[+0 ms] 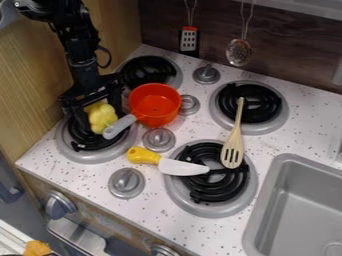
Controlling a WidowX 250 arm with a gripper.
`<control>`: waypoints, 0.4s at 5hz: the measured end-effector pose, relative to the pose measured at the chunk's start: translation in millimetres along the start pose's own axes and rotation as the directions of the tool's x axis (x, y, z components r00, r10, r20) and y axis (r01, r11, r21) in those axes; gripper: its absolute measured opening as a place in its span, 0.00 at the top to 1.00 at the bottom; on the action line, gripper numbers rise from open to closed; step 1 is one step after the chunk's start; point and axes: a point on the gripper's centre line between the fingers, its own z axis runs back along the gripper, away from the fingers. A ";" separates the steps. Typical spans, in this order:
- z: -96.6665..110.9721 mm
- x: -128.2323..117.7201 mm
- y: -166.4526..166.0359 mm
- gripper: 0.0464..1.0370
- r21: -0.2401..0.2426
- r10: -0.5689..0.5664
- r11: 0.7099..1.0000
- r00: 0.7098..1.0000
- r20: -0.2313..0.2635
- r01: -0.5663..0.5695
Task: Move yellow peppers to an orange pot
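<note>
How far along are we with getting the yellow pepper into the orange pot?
The approach looks done: the gripper is right at the yellow pepper. Whether it has a firm hold, I can't tell. No pepper shows inside the orange pot, so what's left is securing the grasp if needed, carrying it over and lowering it in.

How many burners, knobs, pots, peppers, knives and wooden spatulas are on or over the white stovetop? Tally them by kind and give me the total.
Burners: 4
Knobs: 4
Orange pot: 1
Yellow pepper: 1
Knife: 1
Wooden spatula: 1
Total: 12
</note>
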 end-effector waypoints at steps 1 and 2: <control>-1.7 2.2 0.9 0.18 0.000 0.002 1.000 1.000 0.027 -0.002; 2.2 -1.0 -1.2 0.18 0.074 -0.038 0.997 0.999 0.038 0.035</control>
